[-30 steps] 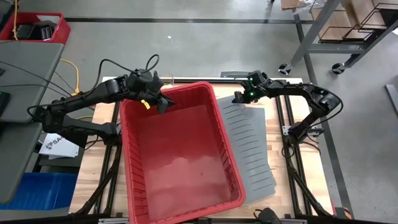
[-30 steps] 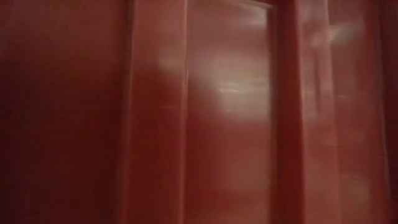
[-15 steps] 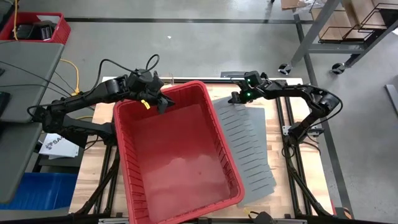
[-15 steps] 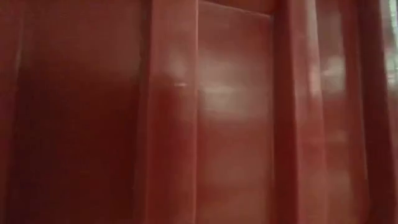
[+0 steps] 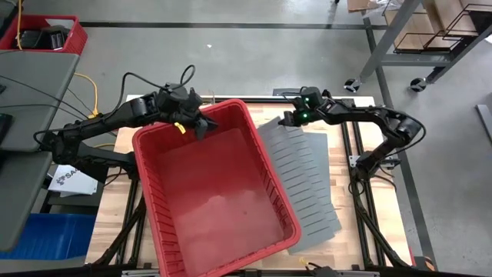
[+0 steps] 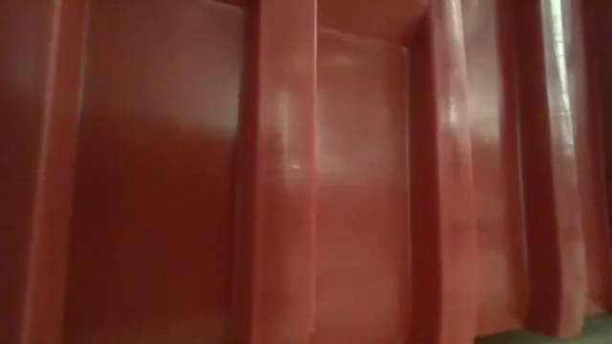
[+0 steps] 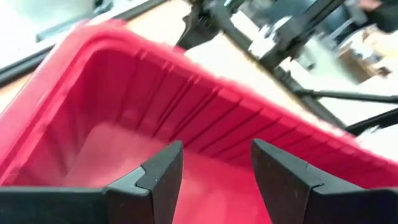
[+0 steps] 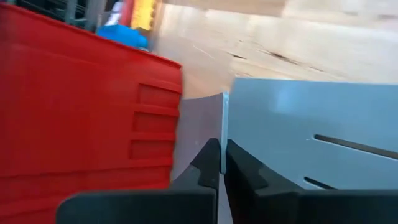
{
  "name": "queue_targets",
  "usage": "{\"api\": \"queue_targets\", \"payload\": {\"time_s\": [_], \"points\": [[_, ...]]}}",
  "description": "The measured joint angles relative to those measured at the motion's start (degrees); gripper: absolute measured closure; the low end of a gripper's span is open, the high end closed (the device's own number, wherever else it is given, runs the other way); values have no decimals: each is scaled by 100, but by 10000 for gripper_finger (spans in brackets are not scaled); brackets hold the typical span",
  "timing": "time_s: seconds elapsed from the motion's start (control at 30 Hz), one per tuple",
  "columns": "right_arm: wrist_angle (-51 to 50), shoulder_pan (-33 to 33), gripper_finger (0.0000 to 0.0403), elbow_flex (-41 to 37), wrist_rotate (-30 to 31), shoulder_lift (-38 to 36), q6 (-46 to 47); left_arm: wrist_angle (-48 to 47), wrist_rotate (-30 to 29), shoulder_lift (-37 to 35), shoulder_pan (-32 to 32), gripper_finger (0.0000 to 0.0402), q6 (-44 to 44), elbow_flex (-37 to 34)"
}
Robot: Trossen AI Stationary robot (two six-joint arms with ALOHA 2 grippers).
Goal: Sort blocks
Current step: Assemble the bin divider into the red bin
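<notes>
The large red bin (image 5: 215, 192) stands askew on the wooden table, and its wall fills the low view (image 6: 287, 191). Its right side rests on a flat grey slotted divider sheet (image 5: 307, 177). My right gripper (image 5: 286, 121) is shut on that sheet's far corner. My left gripper (image 5: 201, 127) hangs open over the bin's far rim, with only the bin's inside showing between its fingers (image 7: 214, 152). Blurred blue, yellow and red shapes (image 8: 134, 25) lie beyond the bin; I cannot tell whether they are blocks. My right gripper (image 8: 222, 146) pinches the divider sheet's thin edge (image 8: 224, 118) at its far corner next to the bin, one finger on each face. The fingers slant down from the table's far right. That corner is raised off the table while the rest of the sheet lies flat.
Bare wooden table (image 5: 115, 223) shows left of the bin. Black frame rails (image 5: 350, 154) run along the table's right side. A blue crate (image 5: 46, 231) and a grey desk stand off the table's left.
My right gripper has moved up and toward the table's left. The sheet's far corner has risen and shifted left with it. The red bin has slid and turned, its far left corner swinging toward the table's left edge. In the low view its wall has drifted sideways.
</notes>
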Motion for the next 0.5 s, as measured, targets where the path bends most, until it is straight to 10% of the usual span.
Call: {"api": "queue_targets", "payload": {"time_s": [0.5], "points": [[-1529, -636, 402, 0, 488, -2806, -388, 2510, -524, 16, 116, 215, 561, 4]]}}
